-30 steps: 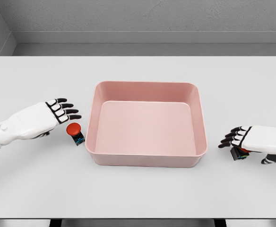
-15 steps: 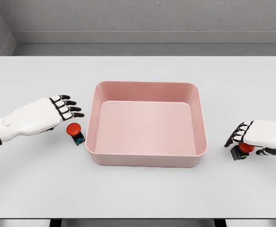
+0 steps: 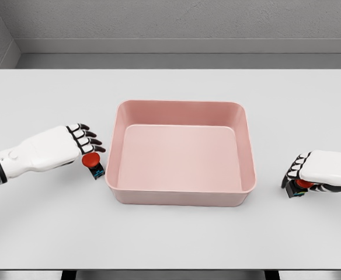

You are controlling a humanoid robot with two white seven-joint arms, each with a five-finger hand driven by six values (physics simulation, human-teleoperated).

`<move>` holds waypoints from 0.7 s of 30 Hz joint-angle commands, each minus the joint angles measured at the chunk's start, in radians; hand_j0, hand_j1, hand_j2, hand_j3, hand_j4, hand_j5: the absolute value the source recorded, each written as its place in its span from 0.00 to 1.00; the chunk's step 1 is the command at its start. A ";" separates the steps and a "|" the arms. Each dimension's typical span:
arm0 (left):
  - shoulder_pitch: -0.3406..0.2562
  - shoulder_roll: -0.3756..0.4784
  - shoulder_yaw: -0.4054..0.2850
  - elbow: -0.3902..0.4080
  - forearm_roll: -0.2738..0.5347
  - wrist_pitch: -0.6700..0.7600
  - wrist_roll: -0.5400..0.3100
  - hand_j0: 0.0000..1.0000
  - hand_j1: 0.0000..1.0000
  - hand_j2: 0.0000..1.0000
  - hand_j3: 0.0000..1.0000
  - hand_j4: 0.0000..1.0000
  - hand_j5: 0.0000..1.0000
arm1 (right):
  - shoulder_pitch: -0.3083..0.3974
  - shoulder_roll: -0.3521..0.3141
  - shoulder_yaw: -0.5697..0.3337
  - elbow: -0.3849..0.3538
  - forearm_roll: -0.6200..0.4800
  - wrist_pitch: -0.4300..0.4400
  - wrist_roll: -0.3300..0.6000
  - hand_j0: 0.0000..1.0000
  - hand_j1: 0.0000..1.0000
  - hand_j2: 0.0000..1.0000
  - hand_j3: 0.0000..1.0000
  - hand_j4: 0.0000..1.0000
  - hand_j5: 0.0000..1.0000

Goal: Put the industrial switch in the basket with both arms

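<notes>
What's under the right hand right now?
Under the right hand a switch shows: a sliver of its red button and dark base with a teal edge, sitting on the table. The hand covers the rest, so I can't tell whether it is gripped.

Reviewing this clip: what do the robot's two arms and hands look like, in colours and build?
Both arms are smooth white shells. The left hand and right hand are five-fingered, with white backs and fingers banded white and black, ending in black fingertips. The left arm shows a grey ribbed cuff with a dark band at the picture's edge. No cables or markings are visible.
</notes>
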 commanded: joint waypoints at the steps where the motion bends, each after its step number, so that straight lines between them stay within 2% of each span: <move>1: 0.000 0.001 -0.002 -0.001 0.004 0.001 -0.022 0.84 0.84 0.84 0.84 0.84 0.84 | 0.000 -0.001 0.001 0.000 -0.005 0.002 0.000 0.56 0.56 0.56 0.56 0.56 0.56; 14: 0.003 -0.017 -0.018 -0.015 0.002 0.001 -0.042 0.84 0.84 0.84 0.84 0.84 0.84 | -0.003 -0.006 -0.016 0.000 -0.005 0.002 0.000 0.53 0.53 0.53 0.53 0.53 0.53; 21: 0.005 -0.023 -0.025 -0.016 -0.001 0.001 -0.073 0.79 0.79 0.79 0.79 0.79 0.79 | -0.052 -0.009 -0.016 0.003 -0.012 0.002 0.000 0.54 0.54 0.54 0.54 0.54 0.54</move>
